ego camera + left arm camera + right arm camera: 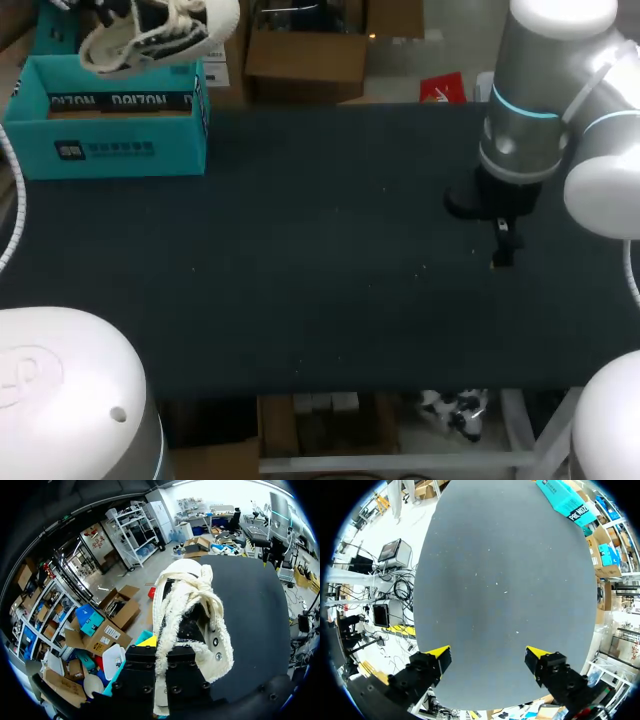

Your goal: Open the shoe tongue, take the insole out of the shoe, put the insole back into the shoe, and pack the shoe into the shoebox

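A cream shoe (150, 35) with fluffy lining and white laces hangs tilted above the open teal shoebox (110, 125) at the table's far left corner. In the left wrist view my left gripper (161, 652) is shut on the shoe (192, 615), its black fingers (141, 672) clamping the heel edge while the toe points away over the table. My right gripper (505, 235) hovers over the right side of the table, far from the shoe. In its own view the right gripper (487, 657) stands wide open with nothing between its yellow tips. The shoebox (567, 502) lies far ahead of it.
The dark table (330, 260) stretches bare between the shoebox and my right arm (540, 110), with only a few pale specks on it. The front edge runs along the near side.
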Robot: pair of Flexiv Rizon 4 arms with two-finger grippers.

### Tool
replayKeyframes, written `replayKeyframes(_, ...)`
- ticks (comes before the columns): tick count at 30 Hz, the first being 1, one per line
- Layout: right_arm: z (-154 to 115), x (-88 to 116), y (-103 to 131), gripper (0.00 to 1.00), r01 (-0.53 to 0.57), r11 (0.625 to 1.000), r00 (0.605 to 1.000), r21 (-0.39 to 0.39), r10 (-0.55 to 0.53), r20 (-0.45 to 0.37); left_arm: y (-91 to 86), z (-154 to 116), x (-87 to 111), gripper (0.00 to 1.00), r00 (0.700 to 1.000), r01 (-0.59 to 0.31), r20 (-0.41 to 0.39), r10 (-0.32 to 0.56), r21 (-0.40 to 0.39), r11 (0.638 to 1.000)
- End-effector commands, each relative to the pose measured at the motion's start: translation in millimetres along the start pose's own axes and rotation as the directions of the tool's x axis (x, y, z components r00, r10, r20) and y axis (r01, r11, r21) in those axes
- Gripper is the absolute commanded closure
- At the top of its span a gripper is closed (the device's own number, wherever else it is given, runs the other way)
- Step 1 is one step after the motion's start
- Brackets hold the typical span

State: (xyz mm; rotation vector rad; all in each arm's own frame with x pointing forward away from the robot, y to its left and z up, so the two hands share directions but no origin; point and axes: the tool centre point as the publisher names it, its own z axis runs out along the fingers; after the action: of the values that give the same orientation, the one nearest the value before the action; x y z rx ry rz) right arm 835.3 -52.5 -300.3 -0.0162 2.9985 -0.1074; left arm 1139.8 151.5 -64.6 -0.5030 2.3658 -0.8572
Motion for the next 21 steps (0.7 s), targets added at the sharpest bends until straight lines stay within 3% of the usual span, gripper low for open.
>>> replayKeyframes(1,-0.8,-0.2,0.2,0.0,0.0,1.0,1.0,0.003,0.0,-0.002,27.3,15.3,-62.0,1.0,0.988,-0.004,-0.156,0.002,-0.012,1.0)
replayKeyframes(6,-0.8,-0.2,0.2,0.0,0.0,1.0,1.0,0.003,0.0,-0.002,66.8,31.4,-80.1,1.0,0.988,-0.033,-0.152,0.024,-0.058,0.998)
replayKeyframes(14,-0.8,-0.2,0.2,0.0,0.0,1.0,1.0,0.003,0.0,-0.002,124.2,52.0,-89.8,1.0,0.98,-0.093,-0.188,0.068,-0.128,0.988)
replayKeyframes(21,-0.8,-0.2,0.2,0.0,0.0,1.0,1.0,0.003,0.0,-0.002,171.9,61.8,-74.8,1.0,0.962,-0.164,-0.246,0.118,-0.176,0.971)
